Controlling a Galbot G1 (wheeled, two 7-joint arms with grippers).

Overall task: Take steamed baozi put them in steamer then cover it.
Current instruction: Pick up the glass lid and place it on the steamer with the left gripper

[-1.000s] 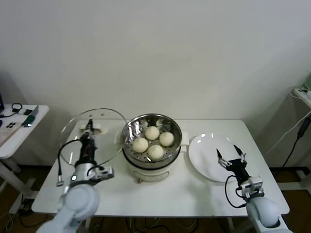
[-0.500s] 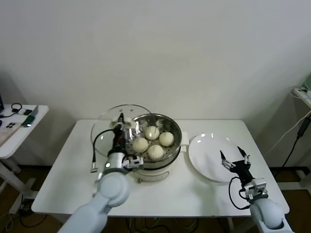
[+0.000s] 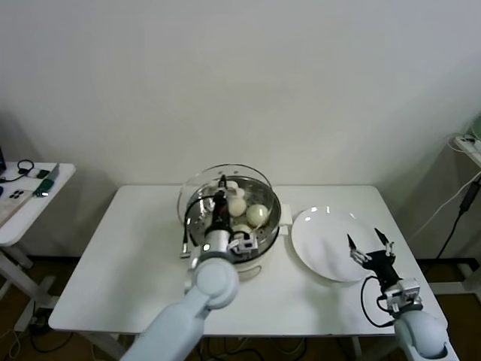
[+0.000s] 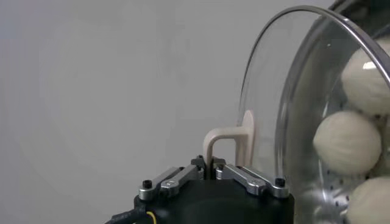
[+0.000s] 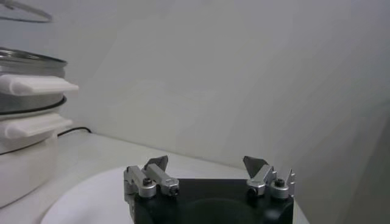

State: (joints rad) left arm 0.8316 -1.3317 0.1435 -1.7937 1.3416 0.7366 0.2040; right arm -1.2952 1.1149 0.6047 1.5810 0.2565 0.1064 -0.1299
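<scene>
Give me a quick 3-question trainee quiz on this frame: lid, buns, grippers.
1. True or false: the cover already rests flat and closed on the steamer.
2. What is the left gripper shut on?
A. a baozi
B. the cover's handle
C. the plate's rim
3. Fill in: the right gripper hangs open over the near edge of the white ____, holding nothing.

Key
1. False: it is held above the steamer, offset toward the robot's left and not seated; the baozi show through the glass.
2. B
3. plate
</scene>
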